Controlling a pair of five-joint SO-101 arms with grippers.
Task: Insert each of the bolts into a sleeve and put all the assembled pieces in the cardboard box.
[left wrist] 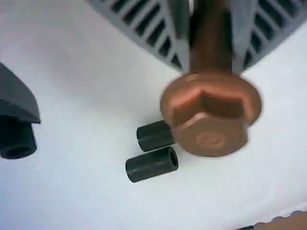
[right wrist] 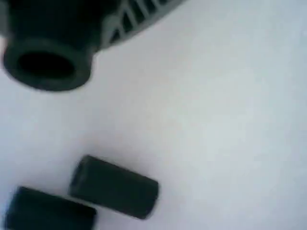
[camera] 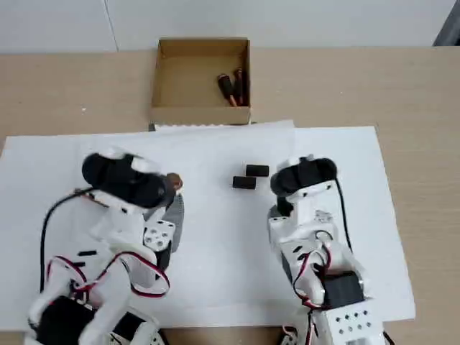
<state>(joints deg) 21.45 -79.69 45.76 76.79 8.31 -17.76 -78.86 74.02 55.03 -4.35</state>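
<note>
the copper bolt [left wrist: 211, 115] is up off the white sheet of paper [camera: 215, 237]. it is pinched by its shank between the grey ribbed fingers [left wrist: 144, 28] of the left end effector [left wrist: 211, 52], which is closed tight on it, and its flanged hex head faces the wrist camera. from above, the bolt [camera: 172, 181] shows at the tip of the left arm, pointing toward the middle of the sheet.

across from it, the right end effector [right wrist: 62, 33] is clamped on a black sleeve [right wrist: 48, 62], whose open bore shows as a dark round hole. between the two arms, two loose sleeves [camera: 256, 170] lie on their sides on the paper. they are just beside each other and roughly parallel, closer to the right arm than to the left.

further back, the cardboard box [camera: 201, 115] sits on the wooden worktop [camera: 417, 86], right at the far edge of the sheet. inside it, near its right wall, lie the assembled pieces [camera: 231, 86], dark with copper-red showing. i can't tell from here how many there are.
</note>
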